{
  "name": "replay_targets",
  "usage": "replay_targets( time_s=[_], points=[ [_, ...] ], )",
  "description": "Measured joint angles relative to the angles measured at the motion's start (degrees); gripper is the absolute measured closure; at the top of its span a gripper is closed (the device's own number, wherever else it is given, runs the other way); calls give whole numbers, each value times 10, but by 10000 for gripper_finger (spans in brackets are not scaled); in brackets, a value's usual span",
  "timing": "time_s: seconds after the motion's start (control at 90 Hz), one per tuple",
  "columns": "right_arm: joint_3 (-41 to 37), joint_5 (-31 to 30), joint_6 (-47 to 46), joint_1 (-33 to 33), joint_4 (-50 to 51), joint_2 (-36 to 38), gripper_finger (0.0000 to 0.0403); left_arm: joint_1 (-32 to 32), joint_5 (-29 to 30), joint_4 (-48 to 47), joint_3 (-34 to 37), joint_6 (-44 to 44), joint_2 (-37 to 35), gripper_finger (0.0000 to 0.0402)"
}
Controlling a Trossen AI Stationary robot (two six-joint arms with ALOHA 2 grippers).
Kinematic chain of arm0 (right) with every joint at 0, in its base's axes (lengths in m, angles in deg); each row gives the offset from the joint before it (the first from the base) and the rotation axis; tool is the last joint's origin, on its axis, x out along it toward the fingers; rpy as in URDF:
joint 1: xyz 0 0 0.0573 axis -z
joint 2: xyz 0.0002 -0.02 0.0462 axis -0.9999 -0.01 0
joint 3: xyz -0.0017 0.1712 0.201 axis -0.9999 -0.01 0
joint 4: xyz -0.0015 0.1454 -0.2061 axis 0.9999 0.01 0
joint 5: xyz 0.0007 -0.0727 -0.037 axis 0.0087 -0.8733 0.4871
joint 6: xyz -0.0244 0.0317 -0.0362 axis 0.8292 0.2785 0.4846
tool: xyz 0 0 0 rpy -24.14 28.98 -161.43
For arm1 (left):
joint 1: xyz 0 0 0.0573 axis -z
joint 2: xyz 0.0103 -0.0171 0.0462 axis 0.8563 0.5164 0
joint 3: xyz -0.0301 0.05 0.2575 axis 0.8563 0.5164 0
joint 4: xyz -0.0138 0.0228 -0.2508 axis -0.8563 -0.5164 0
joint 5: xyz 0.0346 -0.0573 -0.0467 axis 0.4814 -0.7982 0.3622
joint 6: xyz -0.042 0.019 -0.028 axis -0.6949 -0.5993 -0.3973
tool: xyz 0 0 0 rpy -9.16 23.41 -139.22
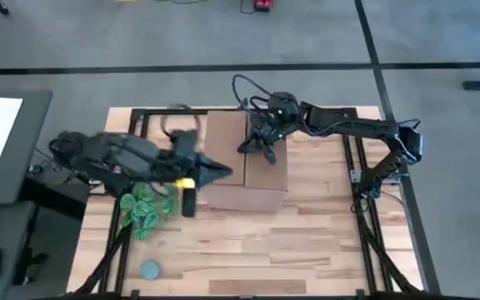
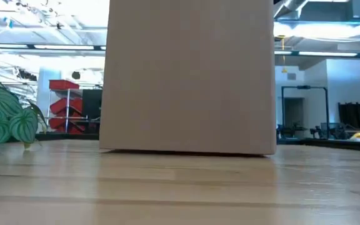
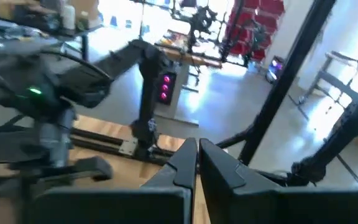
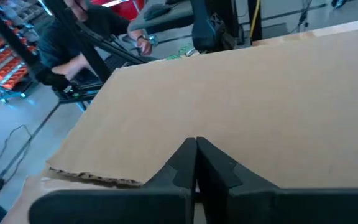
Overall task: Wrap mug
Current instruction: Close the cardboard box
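- Mug: cannot be made out for certain in any view, so which arm is nearer cannot be told.
- Tall brown cardboard box (image 1: 247, 162): centre of the pale wooden table (image 1: 307, 250).
- Left gripper (image 1: 219, 172): fingers clenched on nothing, at the box's left flap.
- Right gripper (image 4: 196, 149): fingers clenched, empty, pressed down on the box top.
- Green patterned bundle (image 1: 144, 208): just left of the box, under the left arm.

Left gripper (image 3: 197, 155) fingers are seen pressed together, with the right arm (image 3: 61, 93) blurred beyond over the wooden table (image 3: 110, 127).

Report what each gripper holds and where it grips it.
Nothing held. Left gripper is shut on nothing, beside the box; right gripper is shut and empty above the box.
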Motion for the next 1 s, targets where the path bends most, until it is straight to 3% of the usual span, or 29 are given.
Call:
replay_targets(
  time_s=[0.256,0.5,0.678,0.856,1.0],
  points=[
    [-28,-2,41,-2,-13,1,403,27,90,-37,-1,37,-59,402],
    [-30,-5,44,3,-17,4,403,27,149,-156,0,-52,-75,402],
    [-30,0,55,3,-17,4,403,27,158,-155,11,-65,-76,402],
    [-30,14,61,2,-16,4,403,27,152,-69,136,-99,-113,402],
    [-30,18,64,2,-15,4,403,32,151,98,296,-121,-167,402]
  ],
)
